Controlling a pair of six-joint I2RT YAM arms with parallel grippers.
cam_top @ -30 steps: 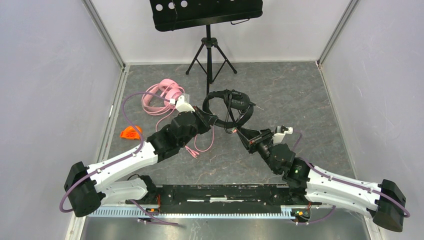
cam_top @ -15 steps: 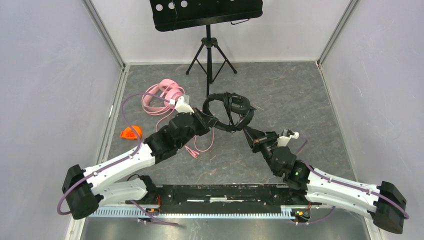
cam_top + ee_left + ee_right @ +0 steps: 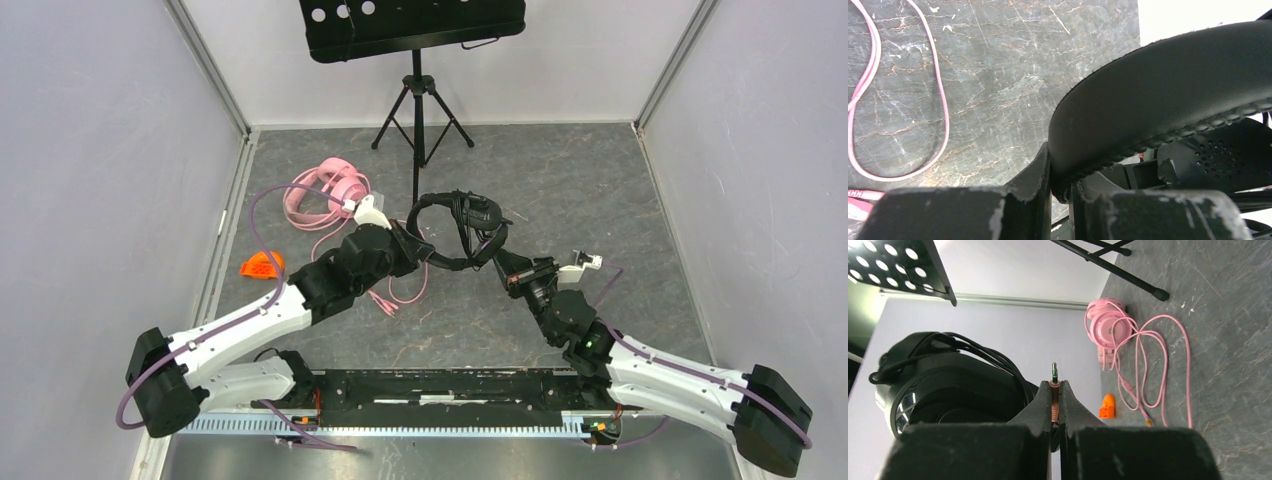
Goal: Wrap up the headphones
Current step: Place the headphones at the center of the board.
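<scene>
as i look down from above, my left claw (image 3: 408,243) is clamped on the black headphones (image 3: 478,212). in my left wrist view the padded headband (image 3: 1158,95) comes out from between the two fingers, which press on it from both sides. my right claw (image 3: 503,268) is just beside the same pair, on its other side. it is closed tight on the plug (image 3: 1053,371) of the thin black cable (image 3: 461,218), and only the small metal tip stands out above the fingers. several strands of this cable run over the ear cup and across the pair. whether the black pair touches the table (image 3: 600,190) i cannot tell.

the pink headphones (image 3: 335,187) lie on the table further back and to the left, near the left wall and not far from the feet of the music stand (image 3: 417,95). neither claw touches them. the pink cable (image 3: 1153,365) lies loose in long loops on the table and reaches under my left arm. a small orange thing (image 3: 262,265) lies near the left wall, apart from the pink pair.
</scene>
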